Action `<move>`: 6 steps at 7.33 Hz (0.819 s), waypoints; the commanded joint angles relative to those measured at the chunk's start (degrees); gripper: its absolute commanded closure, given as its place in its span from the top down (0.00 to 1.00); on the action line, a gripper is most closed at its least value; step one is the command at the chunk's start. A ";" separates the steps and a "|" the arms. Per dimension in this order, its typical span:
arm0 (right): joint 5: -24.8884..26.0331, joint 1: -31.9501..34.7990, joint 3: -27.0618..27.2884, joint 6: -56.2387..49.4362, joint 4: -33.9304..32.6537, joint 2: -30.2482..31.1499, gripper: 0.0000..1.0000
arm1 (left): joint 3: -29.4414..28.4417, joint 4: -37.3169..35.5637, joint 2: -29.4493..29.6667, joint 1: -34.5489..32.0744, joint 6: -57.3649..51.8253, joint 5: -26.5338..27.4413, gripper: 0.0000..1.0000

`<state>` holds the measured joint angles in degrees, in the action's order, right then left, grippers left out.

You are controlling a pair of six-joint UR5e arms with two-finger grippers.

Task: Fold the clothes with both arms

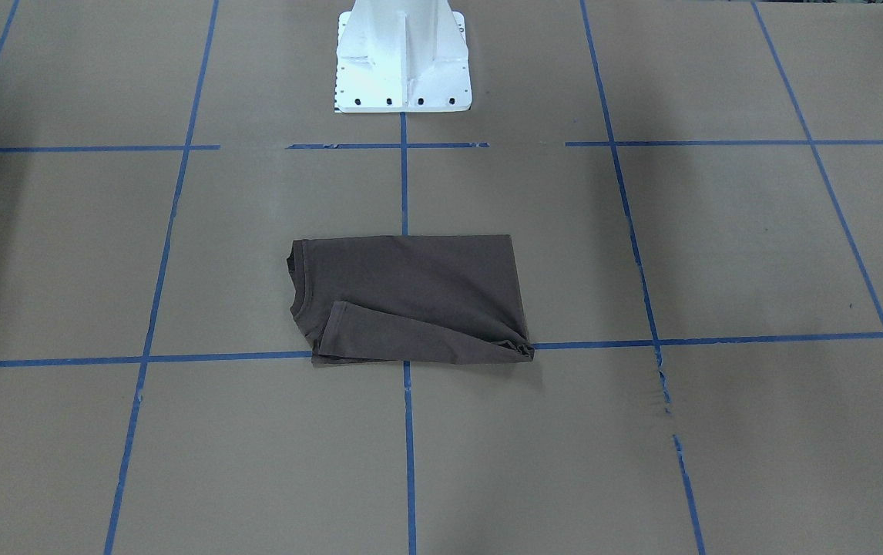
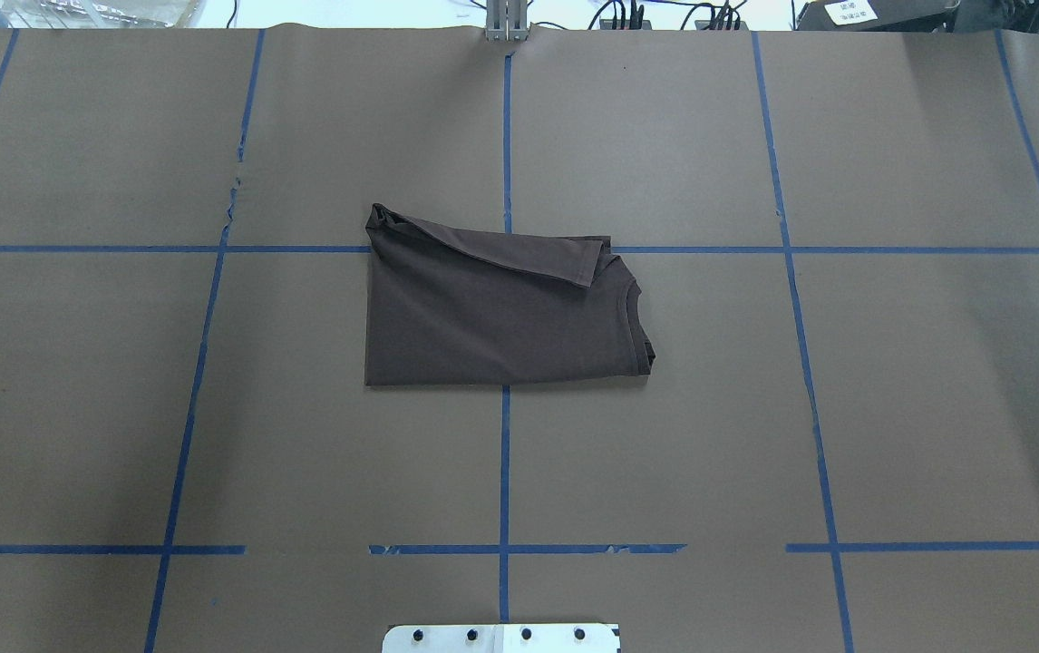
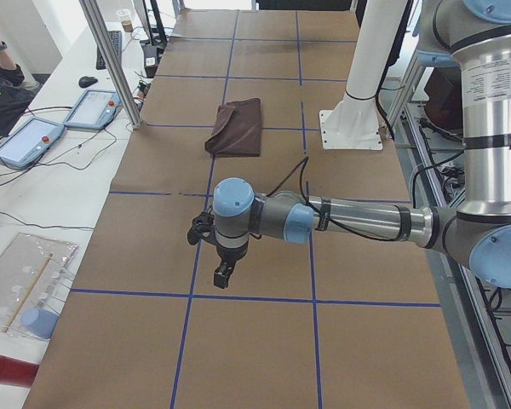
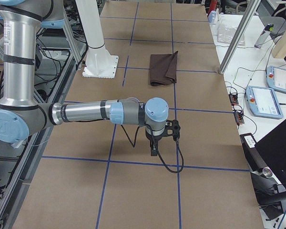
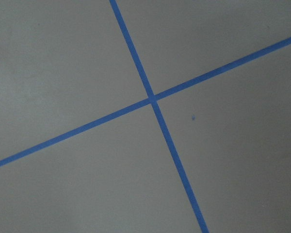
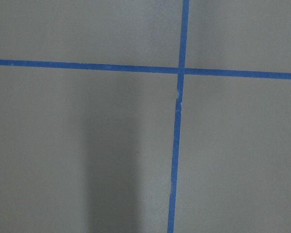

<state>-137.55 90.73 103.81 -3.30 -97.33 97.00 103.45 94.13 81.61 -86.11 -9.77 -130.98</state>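
Observation:
The dark brown T-shirt [image 1: 411, 297] lies folded into a rough rectangle at the table's middle, with one sleeve laid across it and the collar at one end. It also shows in the overhead view [image 2: 501, 313] and both side views [image 3: 237, 126] [image 4: 163, 68]. My left gripper [image 3: 224, 274] hangs above bare table, far from the shirt, towards the table's left end. My right gripper [image 4: 153, 151] hangs likewise towards the right end. Neither holds cloth. I cannot tell whether either is open or shut. Both wrist views show only brown paper and blue tape.
The white pedestal base [image 1: 403, 62] stands at the robot's edge of the table behind the shirt. Blue tape lines [image 2: 505, 472] grid the brown paper. Tablets [image 3: 25, 141] and a metal post [image 3: 111, 60] stand along the operators' side.

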 commanded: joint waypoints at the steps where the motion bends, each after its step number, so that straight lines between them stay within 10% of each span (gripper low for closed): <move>1: -0.08 0.06 -2.99 -0.39 0.29 0.55 1.00 | -0.17 -0.26 -0.14 -0.90 -0.33 -0.06 1.00; 6: 0.00 0.06 -2.91 0.14 0.38 0.29 1.00 | -0.44 -0.52 -1.01 -1.87 -1.40 -0.15 1.00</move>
<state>-137.55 90.79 100.91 -3.19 -97.01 97.38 102.98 93.62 81.15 -87.80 -11.62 -131.12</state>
